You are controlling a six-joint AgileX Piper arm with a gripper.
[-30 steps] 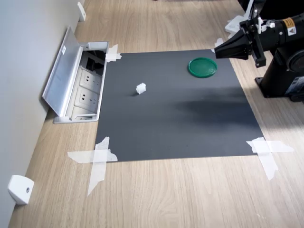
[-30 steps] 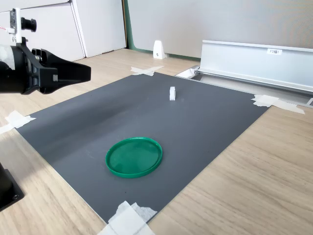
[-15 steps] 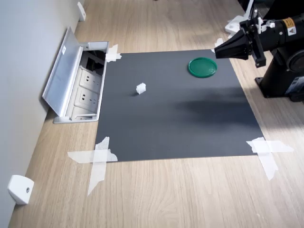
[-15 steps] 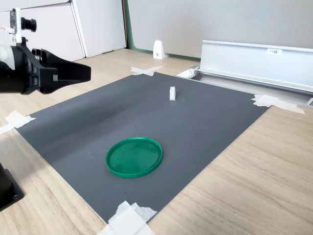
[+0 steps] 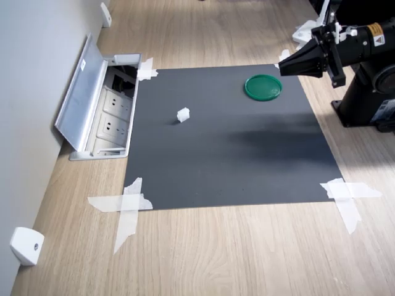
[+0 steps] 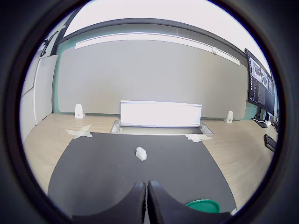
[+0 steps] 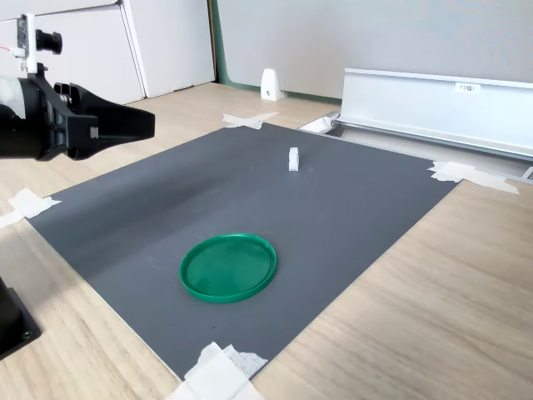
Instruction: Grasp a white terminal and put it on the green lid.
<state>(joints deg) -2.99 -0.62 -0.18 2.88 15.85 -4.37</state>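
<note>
The white terminal [image 5: 183, 115] [image 7: 293, 158] [image 6: 141, 153] stands alone on the dark grey mat [image 5: 234, 160], well apart from the arm. The green lid [image 5: 263, 87] [image 7: 228, 267] lies flat near a mat corner, and only its edge [image 6: 202, 206] shows in the wrist view. My gripper [image 5: 282, 65] [image 7: 148, 123] [image 6: 147, 198] hovers above the mat's edge close to the lid, held level and pointing toward the terminal. Its fingers [image 6: 161, 205] are pressed together with nothing between them.
An open metal socket box [image 5: 102, 108] [image 7: 433, 108] with a raised flap borders the mat's far side. White tape strips [image 5: 126, 206] hold the mat corners. Small white wedge pieces [image 5: 26, 245] [image 7: 270, 85] sit by the wall. The arm's black base [image 5: 367, 98] stands beside the mat.
</note>
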